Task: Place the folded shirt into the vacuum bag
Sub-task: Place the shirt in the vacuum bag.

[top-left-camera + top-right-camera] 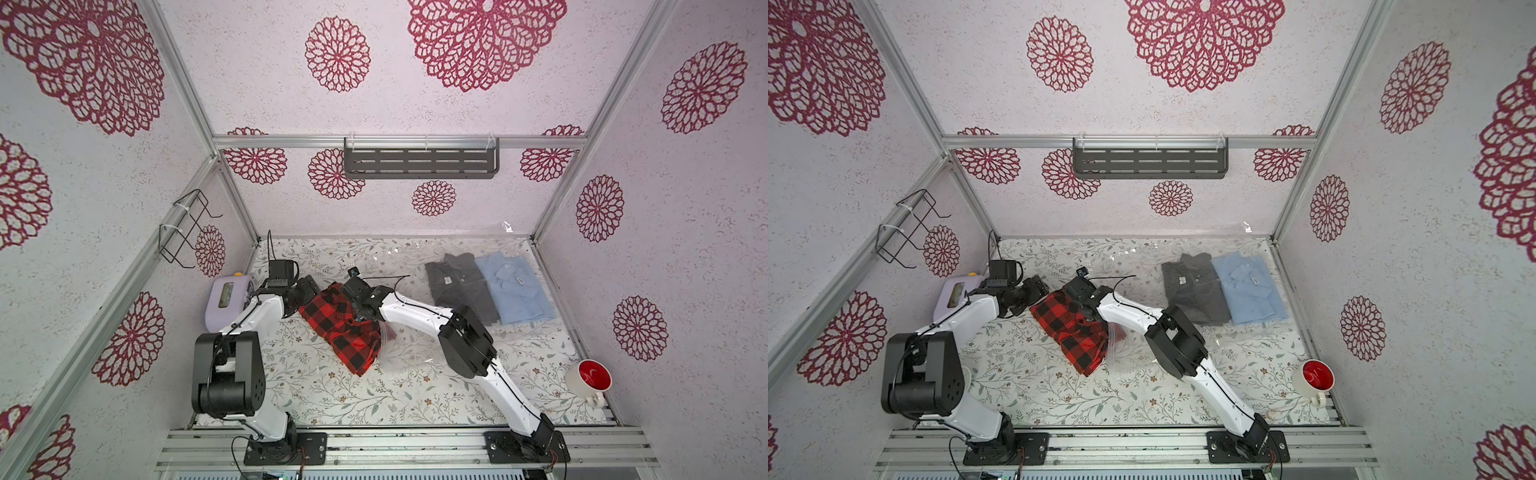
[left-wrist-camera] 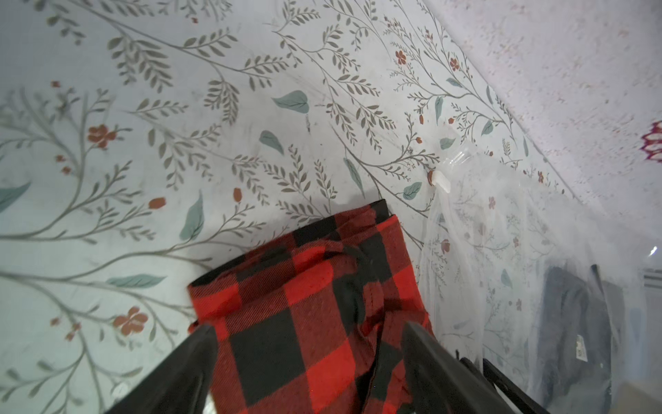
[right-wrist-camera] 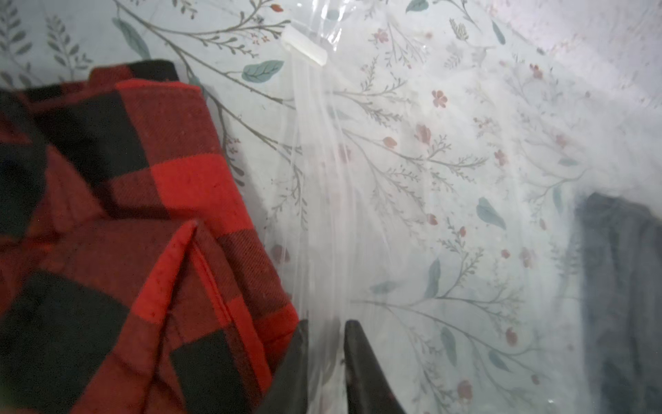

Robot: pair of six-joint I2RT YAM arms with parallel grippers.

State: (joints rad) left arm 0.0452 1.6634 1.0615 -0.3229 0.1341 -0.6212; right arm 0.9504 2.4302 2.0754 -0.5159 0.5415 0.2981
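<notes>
At the near side of the desk (image 1: 316, 395) the plaid shirt (image 1: 340, 328) ends in a folded corner. From there its long axis runs away toward the far wall, leaning a little to the robot's left as it goes. It lies flat and wholly on the desk, except at its right edge, where a sliver of red shows through clear film. I cannot tell whether that bit is inside the lip or only under it.

The vacuum bag (image 3: 394, 179) lies directly to the shirt's right. Its open edge runs alongside the shirt's long right side, nearly parallel to it. By my reading the shirt has to travel sideways — broadside to the right — rather than end-first.

A little farther back, the right hand (image 3: 324, 324) sits at that edge just beside the plaid. Its jaws are narrow and the bag's film runs between them, but whether they pinch it I cannot tell.

The left hand (image 2: 308, 328) is at the shirt's far-left end, on the side away from the bag. Its jaws are spread wide, one either side of the cloth, gripping nothing — the nearer hand for moving the shirt.

Beyond, the zip's white slider (image 3: 304, 46) marks the mouth's far end. Deeper in the bag lie a grey shirt (image 1: 461, 291) and a blue shirt (image 1: 515, 286).
</notes>
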